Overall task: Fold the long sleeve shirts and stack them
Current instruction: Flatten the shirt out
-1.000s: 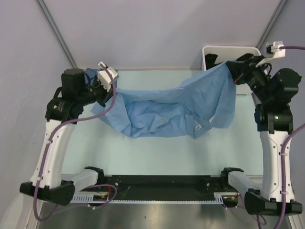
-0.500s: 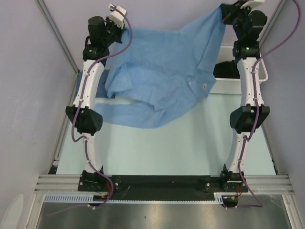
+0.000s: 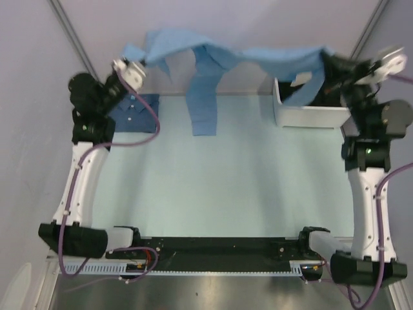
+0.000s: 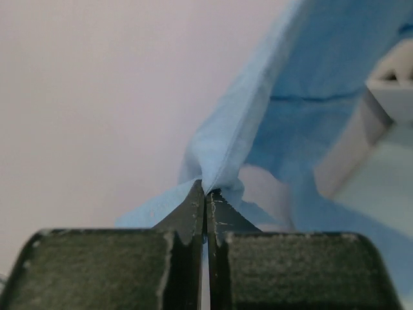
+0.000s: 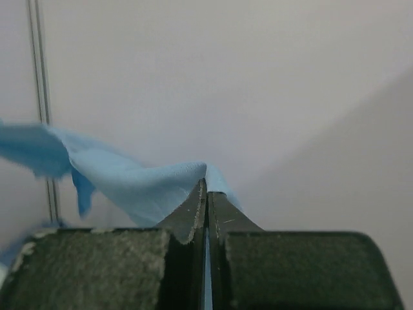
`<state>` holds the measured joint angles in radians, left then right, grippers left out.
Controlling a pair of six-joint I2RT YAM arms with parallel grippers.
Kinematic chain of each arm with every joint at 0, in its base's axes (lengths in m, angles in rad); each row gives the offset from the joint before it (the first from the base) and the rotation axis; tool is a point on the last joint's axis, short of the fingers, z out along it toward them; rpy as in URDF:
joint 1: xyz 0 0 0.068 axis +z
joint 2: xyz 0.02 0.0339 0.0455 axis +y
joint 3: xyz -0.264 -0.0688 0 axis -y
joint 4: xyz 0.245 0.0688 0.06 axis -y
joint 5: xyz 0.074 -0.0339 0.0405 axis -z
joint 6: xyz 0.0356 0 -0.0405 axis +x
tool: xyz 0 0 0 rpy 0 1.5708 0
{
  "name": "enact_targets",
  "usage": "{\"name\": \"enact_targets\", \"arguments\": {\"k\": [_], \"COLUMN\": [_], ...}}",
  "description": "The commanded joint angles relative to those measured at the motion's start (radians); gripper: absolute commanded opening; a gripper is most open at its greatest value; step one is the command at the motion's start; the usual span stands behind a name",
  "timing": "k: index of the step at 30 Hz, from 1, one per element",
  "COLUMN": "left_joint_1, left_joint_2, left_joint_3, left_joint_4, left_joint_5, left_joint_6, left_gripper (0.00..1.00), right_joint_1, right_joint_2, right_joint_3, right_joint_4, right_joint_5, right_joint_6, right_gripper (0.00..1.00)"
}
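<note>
- A darker blue shirt (image 3: 137, 110) lies folded on the counter (image 3: 226, 174), just below the left end effector (image 4: 205, 191).
- A white bin (image 3: 303, 117) sits under the right end effector (image 5: 206, 186).
- Each end effector is pinched tight on the light blue shirt (image 3: 258, 55), which is stretched in the air between them with one sleeve (image 3: 203, 103) hanging down.

Dark blue shirt (image 3: 137, 107) partly behind left arm (image 3: 90, 119); right gripper (image 3: 328, 61) motion-blurred; light blue shirt (image 3: 258, 55) overlaps bin (image 3: 303, 116).
</note>
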<state>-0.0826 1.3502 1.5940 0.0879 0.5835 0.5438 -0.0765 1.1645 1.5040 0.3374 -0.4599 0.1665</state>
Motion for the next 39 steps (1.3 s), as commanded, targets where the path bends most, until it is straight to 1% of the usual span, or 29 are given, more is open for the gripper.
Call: {"name": "enact_targets", "arguments": {"k": [1, 2, 3, 4, 5, 6, 7, 9, 10, 11, 12, 13, 14, 15, 16, 17, 18, 20, 21, 23, 24, 25, 26, 27, 29, 31, 33, 37, 39], "left_joint_1": [-0.002, -0.002, -0.002, -0.005, -0.017, -0.023, -0.037, -0.069, -0.071, -0.08, -0.08, -0.08, -0.08, -0.08, -0.074, -0.048, -0.033, -0.011, -0.011, -0.011, -0.011, -0.011, -0.011, -0.008, 0.006, 0.026, 0.035, 0.05, 0.055], "left_joint_2": [-0.133, -0.173, -0.245, -0.278, -0.305, -0.334, -0.368, -0.393, -0.392, -0.382, -0.37, -0.355, -0.333, -0.324, -0.322, -0.338, -0.35, -0.381, -0.388, -0.395, -0.388, -0.379, -0.367, -0.337, -0.3, -0.243, -0.18, -0.114, -0.102], "left_joint_3": [-0.444, -0.527, -0.677, -0.75, -0.819, -0.936, -0.981, -1.083, -1.1, -1.109, -1.114, -1.105, -1.093, -1.059, -1.037, -1.016, -0.976, -0.941, -0.91, -0.879, -0.873, -0.868, -0.855, -0.847, -0.815, -0.792, -0.741, -0.684, -0.672], "left_joint_4": [-0.358, -0.378, -0.429, -0.456, -0.477, -0.484, -0.502, -0.514, -0.519, -0.546, -0.566, -0.594, -0.662, -0.701, -0.746, -0.82, -0.856, -0.933, -0.945, -0.933, -0.923, -0.913, -0.88, -0.864, -0.835, -0.788, -0.786, -0.76, -0.746], "left_joint_5": [0.121, 0.115, 0.111, 0.096, 0.076, 0.058, 0.012, -0.031, -0.048, -0.082, -0.099, -0.109, -0.132, -0.14, -0.137, -0.104, -0.084, -0.044, -0.021, -0.014, -0.011, -0.013, -0.019, -0.028, -0.028, -0.037, -0.034, -0.033, -0.039], "left_joint_6": [0.338, 0.361, 0.392, 0.465, 0.49, 0.505, 0.565, 0.591, 0.602, 0.604, 0.604, 0.607, 0.604, 0.588, 0.588, 0.584, 0.582, 0.579, 0.568, 0.532, 0.503, 0.487, 0.466, 0.426, 0.375, 0.323, 0.303, 0.274, 0.268], "left_gripper": [0.0, 0.0, 0.0, 0.0, 0.0, 0.0, 0.0, 0.0, 0.01, 0.02, 0.11, 0.18, 0.26, 0.37, 0.42, 0.44, 0.52, 0.54, 0.55, 0.61, 0.64, 0.64, 0.69, 0.7, 0.7, 0.7, 0.71, 0.73, 0.73], "right_joint_1": [-0.005, 0.003, 0.007, 0.015, 0.035, 0.049, 0.067, 0.131, 0.148, 0.162, 0.196, 0.219, 0.239, 0.283, 0.299, 0.308, 0.313, 0.311, 0.307, 0.249, 0.212, 0.122, 0.063, 0.02, -0.025, -0.032, -0.025, 0.009, 0.004], "right_joint_2": [-0.134, -0.169, -0.196, -0.247, -0.264, -0.278, -0.29, -0.295, -0.292, -0.283, -0.276, -0.266, -0.249, -0.241, -0.235, -0.229, -0.23, -0.227, -0.217, -0.177, -0.108, -0.07, -0.028, 0.071, 0.162, 0.26, 0.303, 0.4, 0.432], "right_joint_3": [-0.342, -0.429, -0.473, -0.505, -0.571, -0.588, -0.606, -0.656, -0.666, -0.671, -0.677, -0.674, -0.668, -0.632, -0.608, -0.578, -0.55, -0.461, -0.44, -0.398, -0.389, -0.372, -0.355, -0.338, -0.297, -0.274, -0.26, -0.309, -0.311], "right_joint_4": [-0.409, -0.467, -0.592, -0.651, -0.693, -0.818, -0.881, -1.012, -1.064, -1.112, -1.22, -1.279, -1.332, -1.436, -1.481, -1.517, -1.557, -1.565, -1.539, -1.494, -1.48, -1.464, -1.436, -1.431, -1.413, -1.402, -1.374, -1.198, -1.195], "right_joint_5": [-0.242, -0.269, -0.285, -0.292, -0.289, -0.295, -0.295, -0.254, -0.252, -0.238, -0.231, -0.223, -0.203, -0.197, -0.194, -0.194, -0.195, -0.181, -0.171, -0.138, -0.131, -0.131, -0.141, -0.141, -0.103, -0.077, -0.072, 0.029, 0.052], "right_joint_6": [-0.436, -0.497, -0.633, -0.677, -0.705, -0.828, -0.881, -0.958, -1.054, -1.096, -1.137, -1.215, -1.231, -1.246, -1.253, -1.248, -1.236, -1.178, -1.155, -1.13, -1.131, -1.131, -1.125, -1.116, -1.114, -1.13, -1.121, -1.055, -1.059], "right_gripper": [0.0, 0.0, 0.0, 0.0, 0.0, 0.0, 0.0, 0.0, 0.0, 0.0, 0.0, 0.0, 0.05, 0.35, 0.53, 0.73, 0.99, 1.0, 1.0, 1.0, 1.0, 1.0, 1.0, 1.0, 0.98, 0.98, 0.98, 0.99, 0.65]}}
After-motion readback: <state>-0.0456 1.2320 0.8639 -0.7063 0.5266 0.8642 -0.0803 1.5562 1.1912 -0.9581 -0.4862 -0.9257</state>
